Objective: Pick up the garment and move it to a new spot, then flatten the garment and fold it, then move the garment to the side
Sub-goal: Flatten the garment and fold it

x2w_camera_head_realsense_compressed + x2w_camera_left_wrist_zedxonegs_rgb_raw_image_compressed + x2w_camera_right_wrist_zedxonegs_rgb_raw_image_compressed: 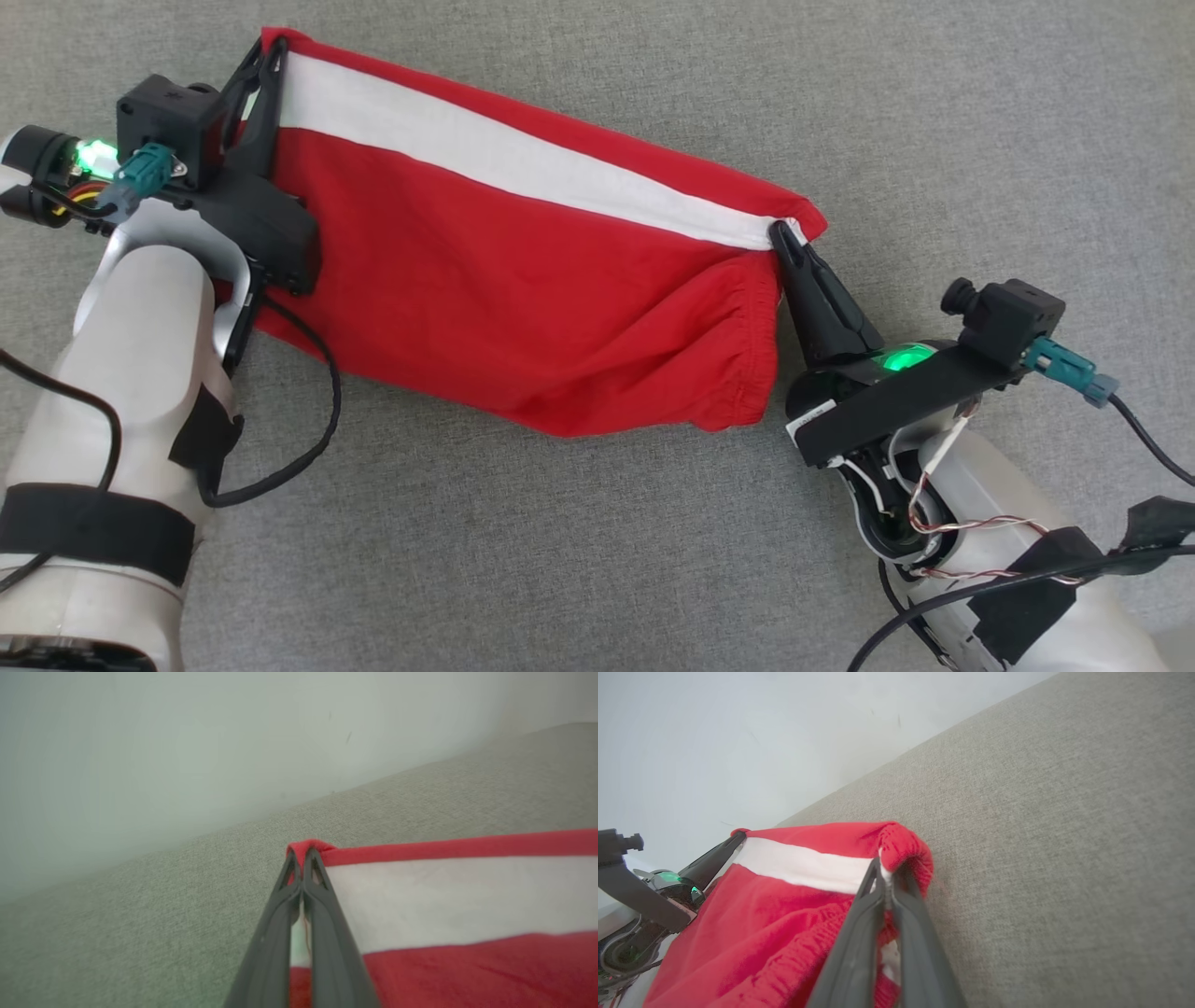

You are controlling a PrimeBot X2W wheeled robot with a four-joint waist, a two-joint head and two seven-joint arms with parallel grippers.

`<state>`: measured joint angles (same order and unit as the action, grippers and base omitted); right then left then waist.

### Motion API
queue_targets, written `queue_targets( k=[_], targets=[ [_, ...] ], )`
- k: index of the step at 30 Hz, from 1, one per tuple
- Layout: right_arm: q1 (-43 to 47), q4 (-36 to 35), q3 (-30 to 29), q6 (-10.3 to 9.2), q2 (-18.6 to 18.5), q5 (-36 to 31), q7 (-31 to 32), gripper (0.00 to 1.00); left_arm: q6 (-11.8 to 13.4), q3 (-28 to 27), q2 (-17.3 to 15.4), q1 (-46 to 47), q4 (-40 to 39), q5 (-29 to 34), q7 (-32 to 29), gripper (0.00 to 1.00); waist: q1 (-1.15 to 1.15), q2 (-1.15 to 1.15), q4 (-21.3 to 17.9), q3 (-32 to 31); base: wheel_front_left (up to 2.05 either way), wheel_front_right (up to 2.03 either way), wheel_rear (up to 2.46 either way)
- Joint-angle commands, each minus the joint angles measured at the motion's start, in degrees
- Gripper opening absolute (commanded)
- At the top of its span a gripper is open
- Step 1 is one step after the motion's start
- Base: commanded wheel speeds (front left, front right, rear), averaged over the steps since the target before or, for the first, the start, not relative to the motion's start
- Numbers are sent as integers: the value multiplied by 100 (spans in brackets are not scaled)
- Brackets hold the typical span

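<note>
I see red garment [523,308] with white band stretched between my two arms over grey fabric surface [934,112]. Left gripper [271,51] pinches one upper corner at red hem. Right gripper [782,233] pinches opposite corner beside gathered waistband.

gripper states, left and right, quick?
Left gripper: closed, holding a garment corner.
Right gripper: closed, holding the garment's opposite end.
</note>
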<state>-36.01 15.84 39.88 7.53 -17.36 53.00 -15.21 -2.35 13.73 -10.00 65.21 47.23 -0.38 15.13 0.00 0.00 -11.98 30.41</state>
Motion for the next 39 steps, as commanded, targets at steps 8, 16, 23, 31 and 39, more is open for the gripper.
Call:
queue_targets(
  k=[8,16,23,31,39],
  targets=[
    [21,201,44,-2,55,-127,13,100,46,35,10,-204,208,-90,-3,100,0,0,43,-95,0,0,0],
    [384,244,-553,-3,46,-811,8,100,90,-128,52,-629,38,-308,-2,100,0,0,127,-444,0,0,0],
    [884,116,-1549,-3,128,-1813,7,100,60,-381,130,-1111,-214,-585,1,100,0,0,189,-735,0,0,0],
    [1453,-165,-2859,-3,547,-3109,7,100,-102,-603,232,-1447,-52,-792,1,100,0,0,186,-899,0,0,0],
    [1804,-411,-3511,-3,904,-3619,8,100,-73,-674,269,-1414,779,-856,-5,100,0,0,73,-952,0,0,0]
  ],
)
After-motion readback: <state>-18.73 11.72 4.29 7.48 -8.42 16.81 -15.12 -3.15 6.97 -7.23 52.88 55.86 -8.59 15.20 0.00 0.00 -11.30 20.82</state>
